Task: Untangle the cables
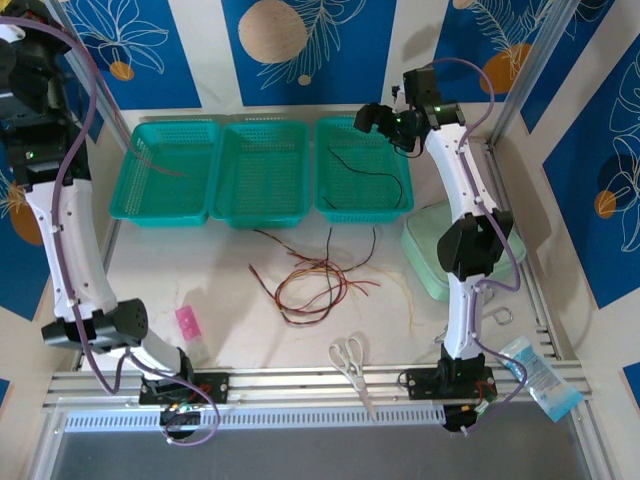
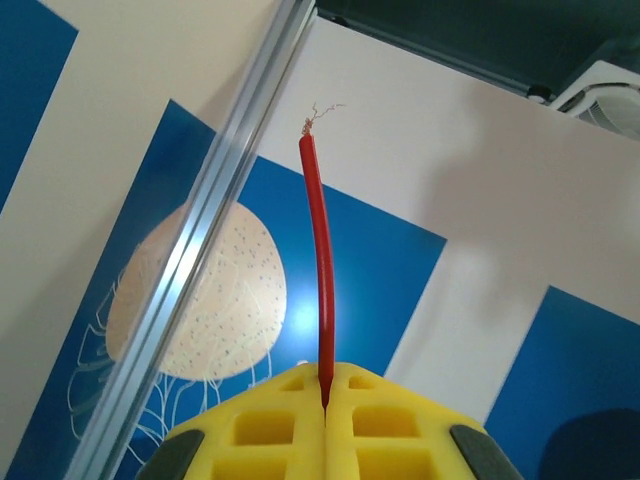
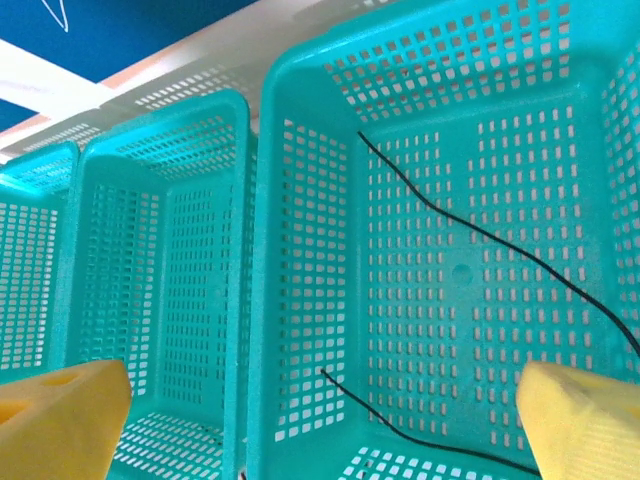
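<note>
L gripper (image 2: 325,385) clenched on red wire (image 2: 320,250), frayed end poking up past the pads. R gripper (image 3: 320,415) released, hovering over R teal basket (image 1: 360,215).

Red wire's tail hangs over L basket, clear of the tangle (image 1: 315,280) at table ctr. Risk: thin wire could slip thru the pads.

Baskets sit at 12 o'clock of tangle:
- R: black wire (image 3: 470,235).
- Mid basket (image 1: 260,218): looks bare.
- L basket (image 1: 160,215): red wire's tail across it.
</note>
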Controlling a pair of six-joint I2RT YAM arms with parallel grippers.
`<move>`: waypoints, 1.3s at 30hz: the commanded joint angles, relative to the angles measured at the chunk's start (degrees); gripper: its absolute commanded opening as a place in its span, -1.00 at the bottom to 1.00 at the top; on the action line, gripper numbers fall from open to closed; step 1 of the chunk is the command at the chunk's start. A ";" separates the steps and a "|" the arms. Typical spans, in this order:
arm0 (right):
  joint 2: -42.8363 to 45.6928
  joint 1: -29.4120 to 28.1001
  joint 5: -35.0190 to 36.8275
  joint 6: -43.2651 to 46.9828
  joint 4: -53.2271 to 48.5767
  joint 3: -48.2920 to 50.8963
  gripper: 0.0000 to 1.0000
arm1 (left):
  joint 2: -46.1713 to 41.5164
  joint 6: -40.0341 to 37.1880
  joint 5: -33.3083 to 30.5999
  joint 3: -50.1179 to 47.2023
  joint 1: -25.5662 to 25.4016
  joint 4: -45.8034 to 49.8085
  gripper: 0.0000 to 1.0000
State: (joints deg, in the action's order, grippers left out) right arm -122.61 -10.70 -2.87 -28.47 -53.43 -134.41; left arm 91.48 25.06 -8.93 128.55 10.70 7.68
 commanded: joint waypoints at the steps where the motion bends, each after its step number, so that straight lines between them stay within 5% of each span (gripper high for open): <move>1: 1.76 -0.14 -2.80 0.41 0.37 0.48 0.98 | 3.29 -5.11 -2.64 3.11 -1.63 -2.68 -1.00; 4: 2.31 -0.40 -3.80 0.51 0.15 1.30 0.98 | 4.90 -8.85 -4.28 1.13 -4.00 -3.41 -1.00; 8: 2.80 -0.55 -4.39 1.02 0.22 1.57 0.98 | 6.63 -23.68 -7.76 -5.74 -10.30 -11.93 -1.00; 19: 6.05 0.33 -6.34 2.96 -1.12 3.36 0.98 | 12.74 -33.23 -20.10 -14.04 -11.23 -16.02 -1.00; 27: 7.73 0.22 -7.68 2.54 -2.60 4.60 0.98 | 15.51 -21.10 -20.88 -17.07 -10.87 -2.76 -1.00; 39: 20.80 -0.28 -6.37 3.07 3.75 24.67 0.98 | 23.58 -2.65 -7.13 -22.31 -7.97 17.97 -1.00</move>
State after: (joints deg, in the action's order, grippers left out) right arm -105.47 -11.35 -8.60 -25.91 -51.88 -111.85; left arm 114.15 15.29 -21.30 106.34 0.36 18.81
